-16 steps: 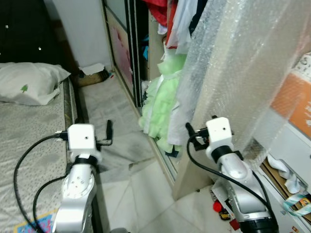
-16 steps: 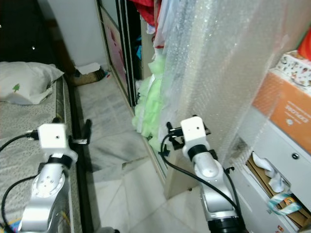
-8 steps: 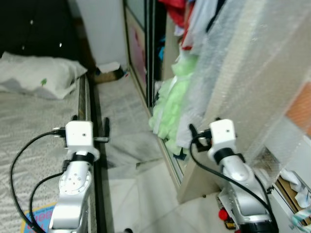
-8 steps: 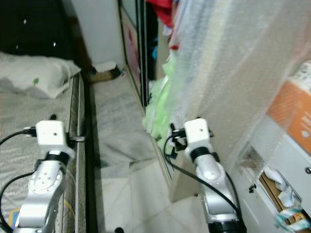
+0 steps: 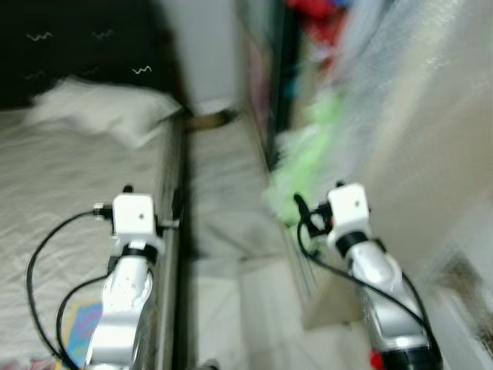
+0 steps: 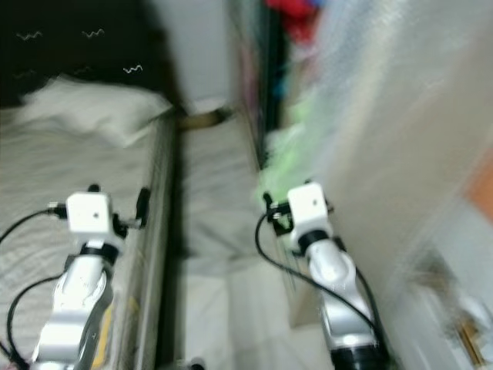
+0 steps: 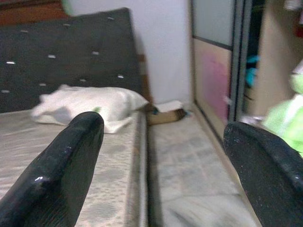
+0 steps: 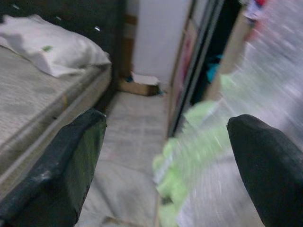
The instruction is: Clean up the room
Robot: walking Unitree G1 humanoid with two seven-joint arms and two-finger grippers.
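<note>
Lying beyond the parted left gripper (image 7: pixel 161 156), a white pillow (image 7: pixel 90 106).

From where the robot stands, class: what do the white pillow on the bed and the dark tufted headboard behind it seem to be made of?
White pillow: soft woven fabric, matt; it slumps and creases. Dark tufted headboard: padded upholstery, probably fabric or faux leather; rows of pale buttons dimple its smooth surface, but blur leaves the covering open.

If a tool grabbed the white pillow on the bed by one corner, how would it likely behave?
The pillow looks soft and rumpled, so it would probably sag and fold rather than lift flat. It seems puffy, so likely light for its bulk. Its fabric cover should give the fingers some grip; pushed, it would probably slide and bunch on the bed.
</note>
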